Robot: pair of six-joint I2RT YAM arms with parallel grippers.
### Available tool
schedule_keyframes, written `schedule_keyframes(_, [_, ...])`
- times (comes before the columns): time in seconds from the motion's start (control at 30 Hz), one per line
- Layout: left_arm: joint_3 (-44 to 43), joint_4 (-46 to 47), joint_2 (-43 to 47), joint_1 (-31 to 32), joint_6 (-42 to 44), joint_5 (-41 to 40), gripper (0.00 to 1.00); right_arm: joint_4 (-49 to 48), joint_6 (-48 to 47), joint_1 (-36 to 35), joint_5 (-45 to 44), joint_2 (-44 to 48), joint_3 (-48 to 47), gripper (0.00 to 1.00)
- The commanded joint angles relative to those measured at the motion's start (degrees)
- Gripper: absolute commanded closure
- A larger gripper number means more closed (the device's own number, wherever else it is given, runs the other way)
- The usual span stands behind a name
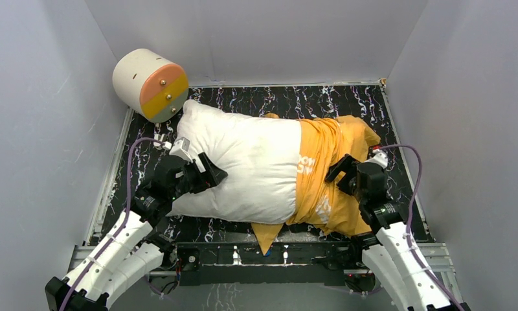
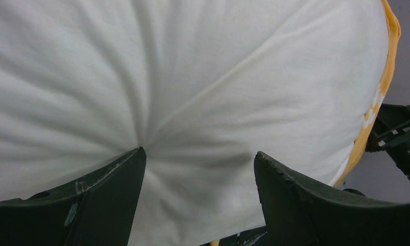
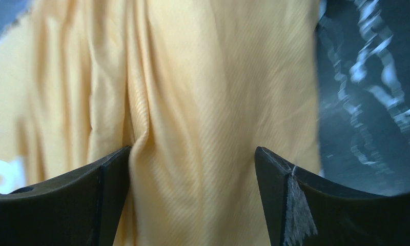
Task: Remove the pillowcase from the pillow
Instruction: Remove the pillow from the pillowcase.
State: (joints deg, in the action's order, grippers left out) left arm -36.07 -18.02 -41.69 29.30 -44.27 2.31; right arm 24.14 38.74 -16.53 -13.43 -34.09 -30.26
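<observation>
The pillow is laid on the table with its long axis from 9 to 3 o'clock. The pillowcase is bunched over the 3 o'clock end, nearest the right tool, which is spread open on orange cloth. The left tool, likewise open, is set against bare white.

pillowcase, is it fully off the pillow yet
No, the orange-yellow pillowcase covers the right end of the white pillow.
</observation>
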Motion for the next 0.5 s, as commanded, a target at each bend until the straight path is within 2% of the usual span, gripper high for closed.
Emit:
schedule_keyframes(0.0, [0.3,-6.9,-0.6,-0.1,-0.2,11.9,0.22,-10.1,2.6,-0.1,18.3,-1.7,5.7,0.1])
schedule_keyframes(0.13, [-1.7,-6.6,-0.1,-0.1,-0.3,16.8,0.16,-5.9,-2.9,-0.1,22.0,-11.8,0.9,0.14])
schedule_keyframes(0.23, [-3.8,-7.8,0.5,-0.1,0.2,19.2,0.18,-2.3,-4.9,-0.2,20.3,-16.5,-1.8,0.11])
schedule_keyframes(0.37, [-5.5,-8.9,2.0,-0.1,0.5,22.7,0.17,-1.3,-2.8,-0.1,16.1,-16.3,-1.7,0.08])
schedule_keyframes(0.47, [-5.9,-12.5,3.7,-0.1,0.6,22.2,0.16,1.5,-2.5,-0.1,14.0,-14.1,-3.6,0.07])
